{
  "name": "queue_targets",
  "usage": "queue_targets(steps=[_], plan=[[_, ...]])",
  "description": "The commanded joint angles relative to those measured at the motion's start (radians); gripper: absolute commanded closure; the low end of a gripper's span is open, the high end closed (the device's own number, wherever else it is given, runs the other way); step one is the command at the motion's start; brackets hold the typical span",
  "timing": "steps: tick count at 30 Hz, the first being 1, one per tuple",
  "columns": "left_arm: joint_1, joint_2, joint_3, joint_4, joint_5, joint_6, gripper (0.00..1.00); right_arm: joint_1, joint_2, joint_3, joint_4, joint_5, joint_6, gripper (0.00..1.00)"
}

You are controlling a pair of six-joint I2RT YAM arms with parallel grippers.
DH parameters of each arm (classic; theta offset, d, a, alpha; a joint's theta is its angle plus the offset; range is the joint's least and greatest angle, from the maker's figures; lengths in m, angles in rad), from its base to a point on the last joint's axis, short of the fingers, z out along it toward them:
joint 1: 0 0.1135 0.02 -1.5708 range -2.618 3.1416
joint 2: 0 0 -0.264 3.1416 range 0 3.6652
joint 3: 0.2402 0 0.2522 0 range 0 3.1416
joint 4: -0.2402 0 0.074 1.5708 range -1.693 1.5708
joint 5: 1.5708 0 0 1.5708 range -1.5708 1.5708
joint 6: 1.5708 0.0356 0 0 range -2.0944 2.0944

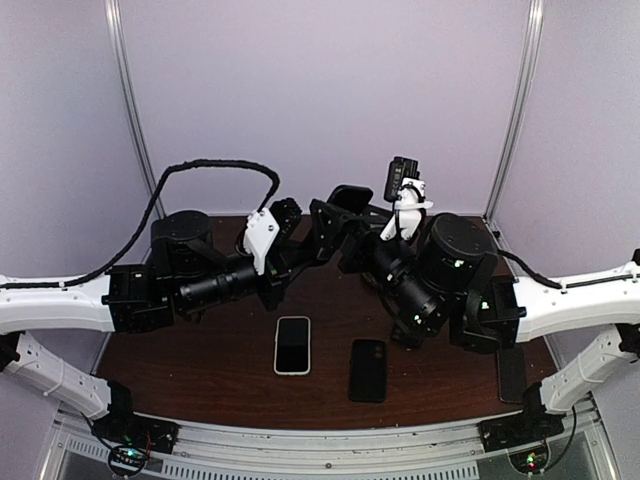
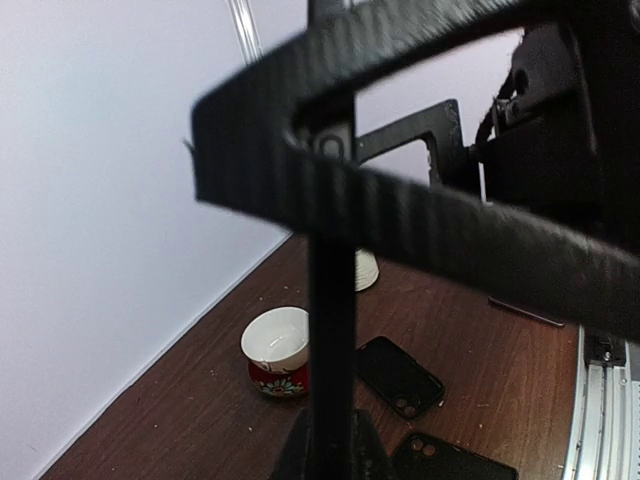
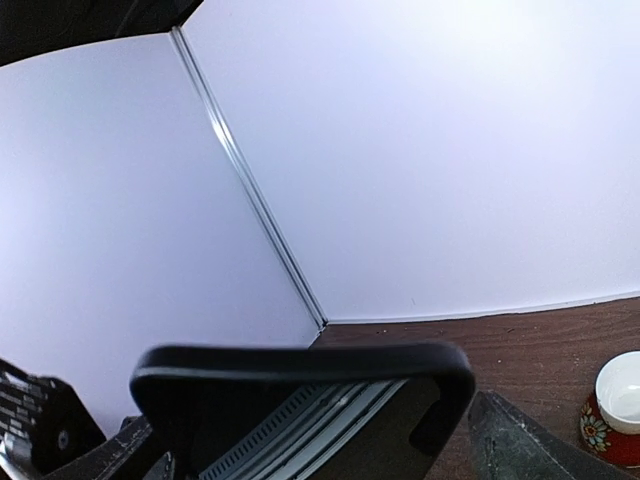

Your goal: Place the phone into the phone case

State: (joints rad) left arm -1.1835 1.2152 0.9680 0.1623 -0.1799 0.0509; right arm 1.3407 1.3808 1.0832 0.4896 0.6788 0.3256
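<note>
Clearly we are mid-air with the job undone: the left tool [image 1: 305,228] is pressed together on the carbon-weave phone case [image 2: 400,220], raised well above the counter [image 1: 200,370]. The right tool [image 1: 352,208] stands spread, its fingers either side of a dark rimmed slab [image 3: 300,400] that we cannot identify, pinching nothing. The phone [image 1: 292,344], white-edged, lies flat on the counter, apart from both tools. On one pinch alone, we judge the case could swivel or slip. A dark lookalike [image 1: 368,370] just beside the phone invites a wrong pick. The red-and-white bowl [image 2: 277,345] looks empty.
</note>
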Motion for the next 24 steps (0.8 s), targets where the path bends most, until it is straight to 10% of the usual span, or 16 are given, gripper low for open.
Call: queue_targets(steps=[1, 17, 24], plan=[[0.0, -0.026, 0.001, 0.116, -0.004, 0.003, 1.0, -0.009, 0.026, 0.072, -0.042, 0.09, 0.008, 0.01], [0.001, -0.013, -0.001, 0.147, 0.031, -0.02, 1.0, -0.026, 0.052, 0.072, -0.197, 0.034, 0.162, 0.01], [0.001, -0.018, -0.012, 0.135, 0.053, -0.04, 1.0, -0.035, 0.035, 0.07, -0.214, 0.001, 0.147, 0.3]])
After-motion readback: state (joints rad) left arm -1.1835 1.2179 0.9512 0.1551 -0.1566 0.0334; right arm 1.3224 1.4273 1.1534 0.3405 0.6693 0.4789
